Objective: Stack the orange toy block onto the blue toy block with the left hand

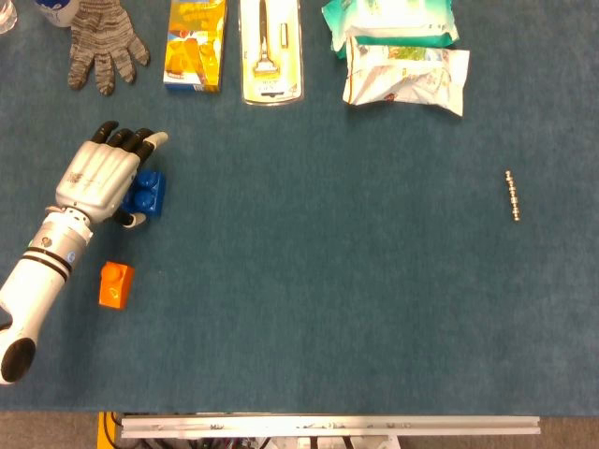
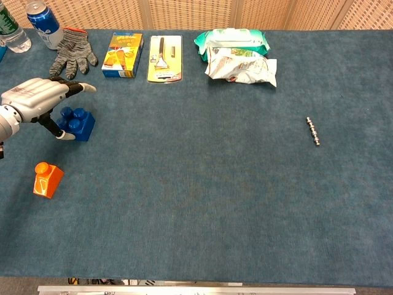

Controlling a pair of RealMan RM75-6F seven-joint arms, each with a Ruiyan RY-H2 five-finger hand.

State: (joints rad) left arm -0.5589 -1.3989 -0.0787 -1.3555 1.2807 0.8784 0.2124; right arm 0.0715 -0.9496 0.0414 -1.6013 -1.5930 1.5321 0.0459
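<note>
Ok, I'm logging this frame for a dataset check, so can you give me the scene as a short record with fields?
left hand: left hand open, fingers spread over the blue toy block; contact cannot be told
right hand: not in view
orange toy block: orange toy block alone on the table, nearer the robot than the blue one, apart from it
stacking: not yet done
far edge: grey glove, yellow box, packaged tool, green pack of wet wipes, crumpled snack packet
right side: small metal chain
</note>
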